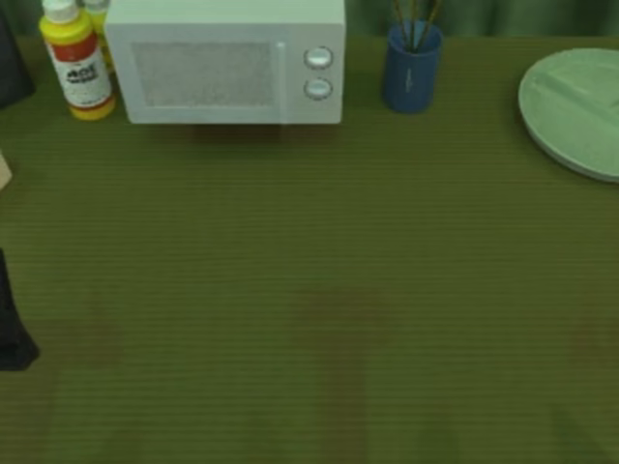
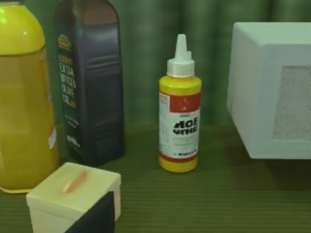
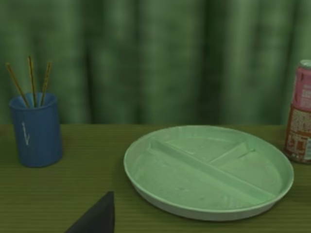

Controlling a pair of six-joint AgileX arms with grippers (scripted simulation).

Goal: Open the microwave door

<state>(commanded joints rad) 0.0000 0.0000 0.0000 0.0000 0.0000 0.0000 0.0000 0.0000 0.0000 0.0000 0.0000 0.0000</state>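
The white microwave (image 1: 224, 60) stands at the table's far edge, left of centre. Its door (image 1: 198, 75), with a grey mesh window, lies flush against the body, the slim bar handle (image 1: 281, 72) just left of the two round knobs (image 1: 318, 72). In the left wrist view the microwave (image 2: 272, 92) is large at the right edge. My left gripper (image 2: 97, 218) shows only as a dark sliver there, and my left arm (image 1: 12, 329) sits at the table's left edge, well away from the door. My right gripper (image 3: 97, 218) is a dark wedge in its wrist view, facing the plate; it is outside the top view.
A yellow squeeze bottle (image 1: 77, 60) stands just left of the microwave, a blue cup (image 1: 411, 66) holding sticks just right of it. A green divided plate (image 1: 575, 108) lies far right, a pink can (image 3: 300, 111) beside it. A dark bottle (image 2: 90, 82), big yellow bottle (image 2: 22, 97) and cream box (image 2: 73, 194) crowd the left.
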